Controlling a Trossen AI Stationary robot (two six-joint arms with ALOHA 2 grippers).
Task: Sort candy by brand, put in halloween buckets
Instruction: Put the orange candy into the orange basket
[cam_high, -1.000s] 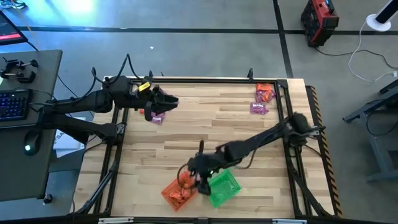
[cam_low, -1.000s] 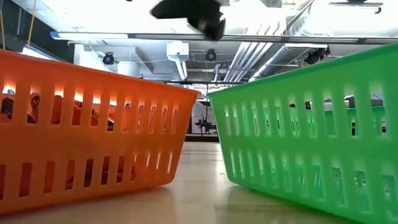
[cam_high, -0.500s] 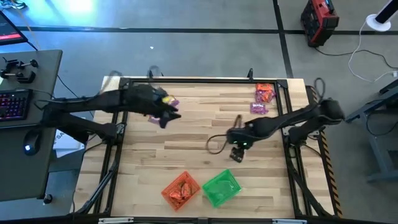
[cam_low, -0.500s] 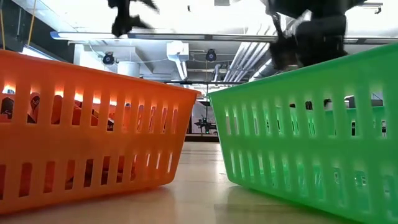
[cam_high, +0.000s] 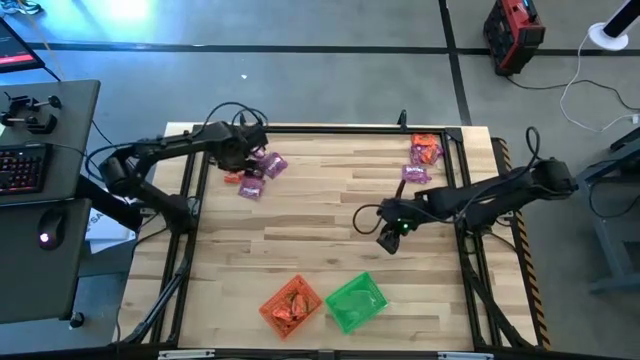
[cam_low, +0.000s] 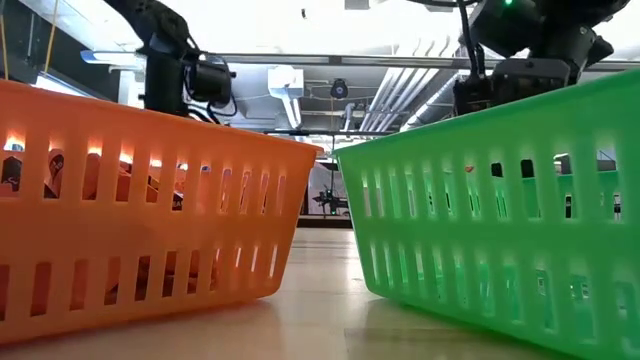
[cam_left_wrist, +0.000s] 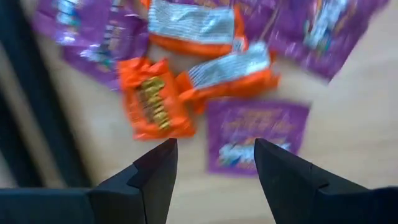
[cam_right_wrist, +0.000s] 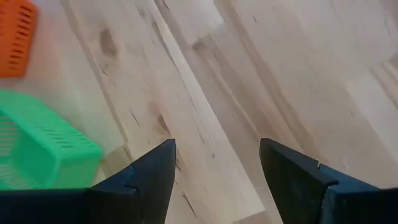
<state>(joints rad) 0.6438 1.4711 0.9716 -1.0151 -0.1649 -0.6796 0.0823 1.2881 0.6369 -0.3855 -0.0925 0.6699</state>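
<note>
High view: both arms hang over the wooden table (cam_high: 300, 220), fingers spread and empty.
The left gripper (cam_left_wrist: 214, 165) hovers above a far-left cluster of shiny purple and orange-red candy packets (cam_left_wrist: 205, 81). The right gripper (cam_right_wrist: 214, 165) sits over bare wood right of centre. A second candy pile (cam_high: 422, 158) lies far right. The orange slotted plastic bucket (cam_high: 290, 305), holding candy, and the green slotted plastic bucket (cam_high: 356, 301) stand side by side at the near edge.

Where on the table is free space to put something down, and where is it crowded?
Bare wood lies in the middle, between the left candy pile, the right candy pile and the two buckets. Crowded: the near edge, where the orange bucket and green bucket stand close together, and under the left gripper.
</note>
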